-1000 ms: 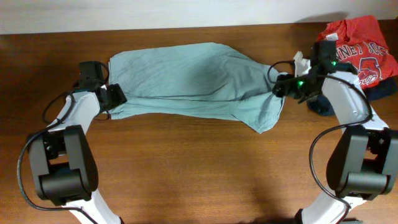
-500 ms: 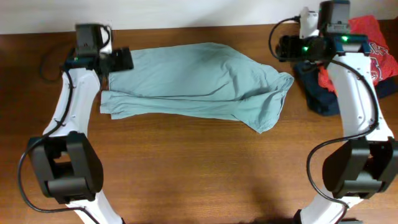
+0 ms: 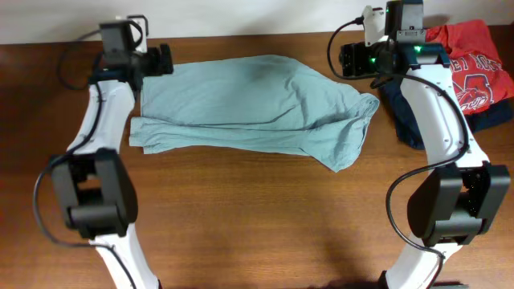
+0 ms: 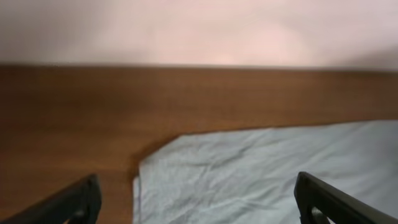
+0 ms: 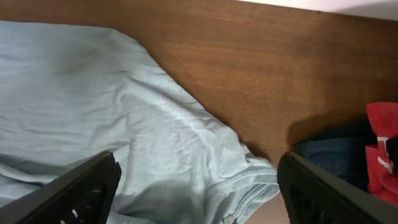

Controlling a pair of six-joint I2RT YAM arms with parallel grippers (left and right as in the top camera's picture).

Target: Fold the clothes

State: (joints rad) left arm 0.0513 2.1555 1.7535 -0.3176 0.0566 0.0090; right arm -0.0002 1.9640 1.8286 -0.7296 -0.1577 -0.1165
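The T-shirt (image 3: 249,100) lies flat and wrinkled across the far half of the table (image 3: 257,217). The left end effector (image 3: 165,61) stands wide and empty at its far-left corner, and the right end effector (image 3: 344,61) stands wide and empty at its far-right edge. Open wood runs along the shirt's near edge. A red shirt (image 3: 474,68) and a navy garment (image 3: 399,108) crowd the right side.

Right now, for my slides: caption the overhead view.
Open left gripper and open right gripper near far corners of sage T-shirt.
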